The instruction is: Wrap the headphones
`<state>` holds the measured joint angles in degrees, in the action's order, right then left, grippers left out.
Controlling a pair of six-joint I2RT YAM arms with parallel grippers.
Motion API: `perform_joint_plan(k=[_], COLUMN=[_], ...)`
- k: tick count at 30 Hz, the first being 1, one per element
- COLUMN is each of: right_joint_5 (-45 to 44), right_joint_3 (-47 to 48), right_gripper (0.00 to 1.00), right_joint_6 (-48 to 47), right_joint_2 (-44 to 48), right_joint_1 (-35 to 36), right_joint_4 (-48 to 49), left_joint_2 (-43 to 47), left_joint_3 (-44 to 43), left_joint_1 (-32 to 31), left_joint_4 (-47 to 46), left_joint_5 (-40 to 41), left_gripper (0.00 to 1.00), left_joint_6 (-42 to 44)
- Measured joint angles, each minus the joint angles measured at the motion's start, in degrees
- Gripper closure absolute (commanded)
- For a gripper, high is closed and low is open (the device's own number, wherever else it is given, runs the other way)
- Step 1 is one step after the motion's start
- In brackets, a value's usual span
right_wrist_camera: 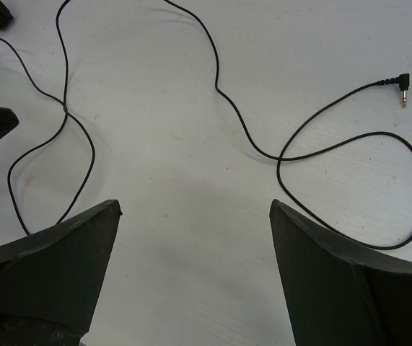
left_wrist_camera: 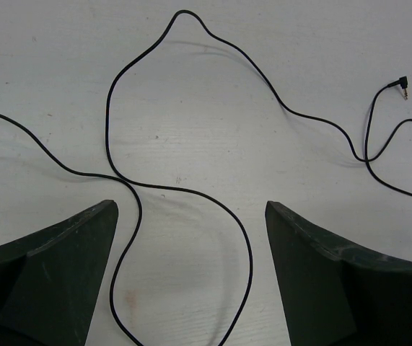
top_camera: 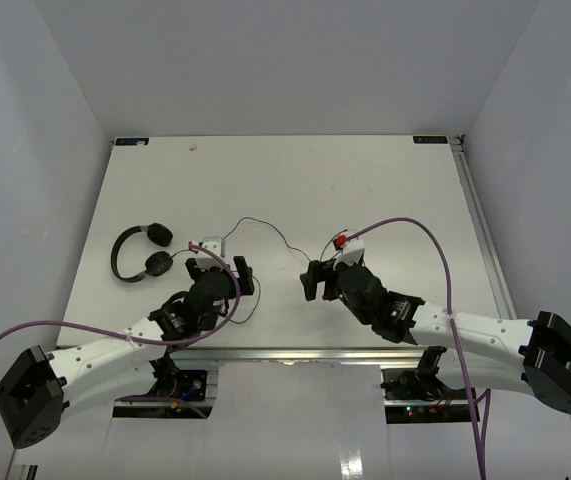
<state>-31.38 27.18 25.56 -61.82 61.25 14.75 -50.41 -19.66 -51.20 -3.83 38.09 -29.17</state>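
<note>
The black headphones (top_camera: 141, 252) lie flat at the left of the white table (top_camera: 295, 180), both round earcups toward the right. Their thin black cable (top_camera: 265, 226) runs right in loose loops across the table. My left gripper (top_camera: 221, 268) is open, low over the table, and a loop of cable (left_wrist_camera: 191, 191) lies between its fingers (left_wrist_camera: 54, 267), untouched. The angled plug (left_wrist_camera: 402, 86) rests at the far right. My right gripper (top_camera: 323, 276) is open and empty. In its view (right_wrist_camera: 195, 210) the cable (right_wrist_camera: 249, 140) and plug (right_wrist_camera: 400, 84) lie ahead, clear of the fingers.
A small white camera mount sits on the left wrist. Thick purple robot cables (top_camera: 435, 245) arch over both arms. A metal rail (top_camera: 480, 230) runs along the table's right edge. White walls enclose the left, back and right sides.
</note>
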Motion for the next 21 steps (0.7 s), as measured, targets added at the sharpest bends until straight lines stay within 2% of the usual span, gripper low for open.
perform_joint_plan(k=[3,6,10,16,21], right_joint_5=[0.0,-0.02,-0.23,-0.35,0.3], right_joint_3=[0.0,0.0,0.02,0.07,0.26], right_gripper=[0.09,0.1,0.1,0.1,0.09], right_joint_6=[0.0,-0.01,0.14,0.63,0.93], right_joint_2=[0.02,-0.06,-0.28,-0.81,-0.81], right_joint_1=[0.0,0.0,0.0,0.0,0.0], right_joint_4=[0.0,0.02,0.02,-0.04,-0.65], left_joint_2=[-0.02,-0.51,-4.75,-17.87,-22.04], left_joint_3=[-0.15,-1.97,-10.83,-39.97,-56.33], left_joint_1=[0.0,0.01,0.89,15.86,28.12], left_joint_4=[0.8,4.44,13.24,31.76,43.97], left_joint_5=[0.31,2.29,4.96,4.32,9.12], left_gripper=[0.08,0.11,0.13,0.18,0.21], left_joint_6=[-1.59,-7.44,-17.79,-27.35,-29.28])
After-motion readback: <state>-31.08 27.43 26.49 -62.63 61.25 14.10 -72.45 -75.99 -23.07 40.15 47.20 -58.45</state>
